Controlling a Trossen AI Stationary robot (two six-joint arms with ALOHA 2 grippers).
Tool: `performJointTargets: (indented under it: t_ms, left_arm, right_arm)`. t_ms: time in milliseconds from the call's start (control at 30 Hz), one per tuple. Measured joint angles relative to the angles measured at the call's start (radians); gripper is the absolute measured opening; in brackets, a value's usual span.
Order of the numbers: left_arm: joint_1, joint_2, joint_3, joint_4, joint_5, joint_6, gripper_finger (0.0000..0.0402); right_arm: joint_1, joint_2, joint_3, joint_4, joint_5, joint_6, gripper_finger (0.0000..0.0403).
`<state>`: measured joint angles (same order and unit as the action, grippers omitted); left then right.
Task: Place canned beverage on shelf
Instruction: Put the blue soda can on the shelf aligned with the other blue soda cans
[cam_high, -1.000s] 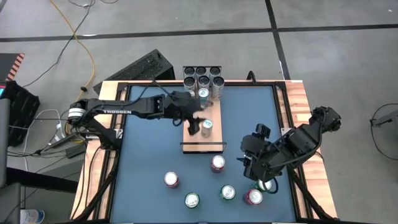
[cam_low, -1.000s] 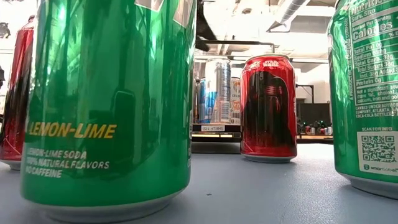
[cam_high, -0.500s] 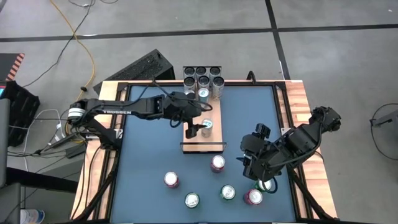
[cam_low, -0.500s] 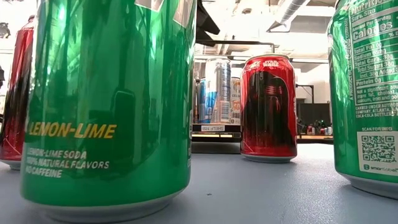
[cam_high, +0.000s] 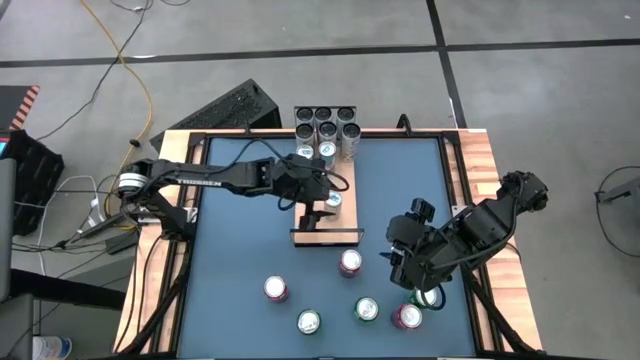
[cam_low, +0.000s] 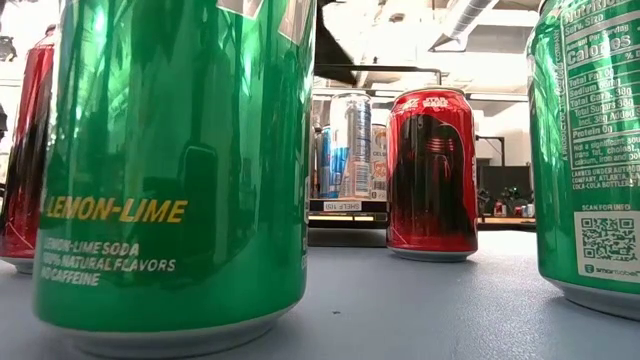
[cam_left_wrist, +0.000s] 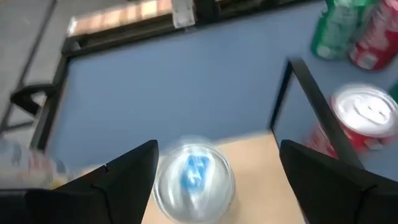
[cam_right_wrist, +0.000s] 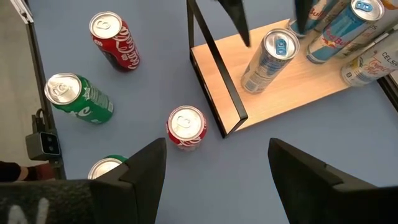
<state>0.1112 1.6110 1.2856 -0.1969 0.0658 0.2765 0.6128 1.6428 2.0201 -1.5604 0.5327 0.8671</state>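
Green lemon-lime can (cam_low: 175, 170) fills the low view's foreground on the blue table (cam_high: 240, 250), a second green can (cam_low: 590, 150) beside it at the right edge, a red can (cam_low: 432, 172) further back. From above, loose cans cluster at the table's near side: red can (cam_high: 349, 262) just off the shelf's end, others near it. Right end effector (cam_high: 418, 268) hovers near that cluster, fingers (cam_right_wrist: 146, 171) apart, holding nothing. Shelf (cam_high: 325, 228), pale wood with black wire rail, sits mid-table. Slim silver-blue can (cam_right_wrist: 273, 53) stands upright on it. Left end effector (cam_high: 322, 200) is over that can, fingers (cam_left_wrist: 134, 165) spread on either side, not touching. More slim cans (cam_high: 326, 130) grouped at the shelf's far end.
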Motion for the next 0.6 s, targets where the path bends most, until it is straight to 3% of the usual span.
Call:
performJointTargets:
  t_ms: [600]
  left_arm:
    - [0.034,0.078,-0.001,-0.003,0.023,0.040,0.0324]
  right_arm:
    - [0.000,0.000,0.000,-0.001,0.017,0.008,0.0265]
